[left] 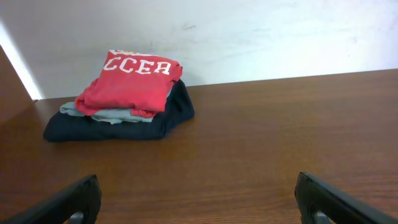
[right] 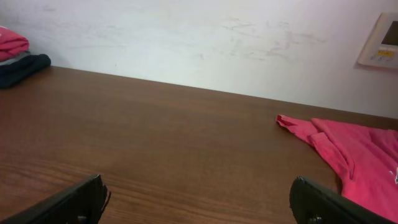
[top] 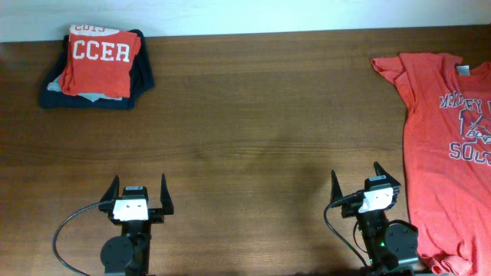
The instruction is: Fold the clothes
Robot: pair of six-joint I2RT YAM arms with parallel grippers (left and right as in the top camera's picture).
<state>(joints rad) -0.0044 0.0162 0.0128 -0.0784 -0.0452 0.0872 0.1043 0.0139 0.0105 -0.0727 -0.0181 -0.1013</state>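
Right claw: jaws spread fully wide, holding nothing, hovering well above the bare surface. Left claw: likewise fully spread and empty, well apart to the left.

Just to the right of the right claw lies the unfolded shirt, spread flat and printed side up. Its long axis runs parallel to the claw's forward reach: hem back beside the arm's base, neck at the far end. One sleeve lies ahead of the claw and slightly to its right; the right wrist view shows it ahead on that side, with open surface between it and the jaws. The shirt's outer side runs past the edge of the overhead view, so its full width cannot be told.

Far ahead of the left claw, slightly to its left, a folded shirt tops a pile with a dark garment at the bottom; this part looks done.

The right claw is by far the nearer to the shirt still to be folded. The coming move likely turns on a sideways reach to the right, toward the shirt's near long edge, while the left claw would have to cross the whole surface to help.
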